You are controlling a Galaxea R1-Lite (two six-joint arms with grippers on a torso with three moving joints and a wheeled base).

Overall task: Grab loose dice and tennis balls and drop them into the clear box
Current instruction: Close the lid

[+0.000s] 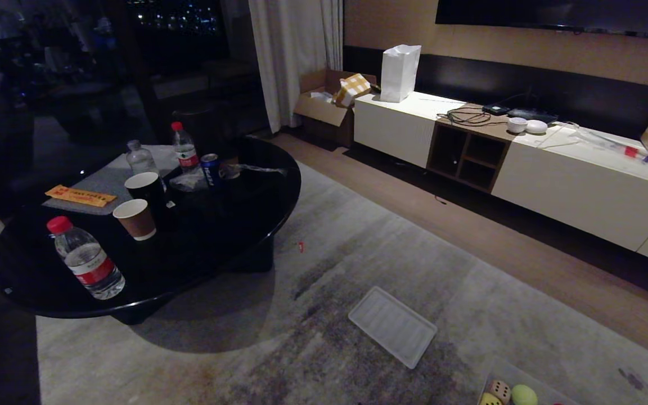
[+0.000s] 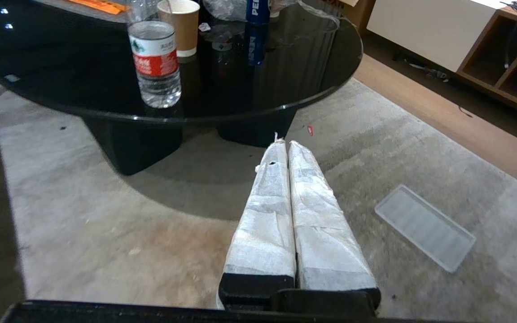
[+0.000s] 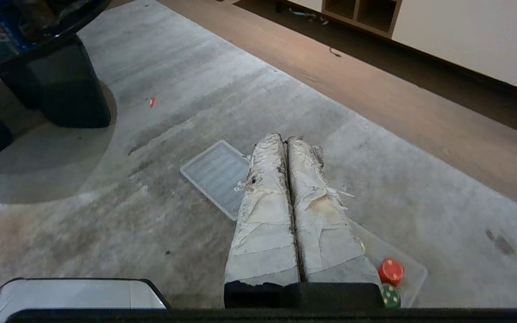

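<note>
Clear box (image 1: 507,372), 5 o'clock on rug: cream die (image 1: 500,389), fuzzy tennis ball (image 1: 524,395); left gripper (image 2: 284,142) and right gripper (image 3: 286,137), tape-wrapped, fingers pressed together, empty.

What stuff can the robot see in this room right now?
clear box: one, see-through, on the rug by the head view's bottom edge
dice: two seen, beige and yellow, inside the box
tennis ball: one, yellow-green, inside the box
red die: one, inside the box
green die: one, dark, beside the red one
lid: one, clear ribbed, flat on the rug
table: one, black
water bottles: three, on the table
paper cups: two, brown and black
can: one, blue
left gripper: fingers shut, empty
right gripper: fingers shut, empty
</note>
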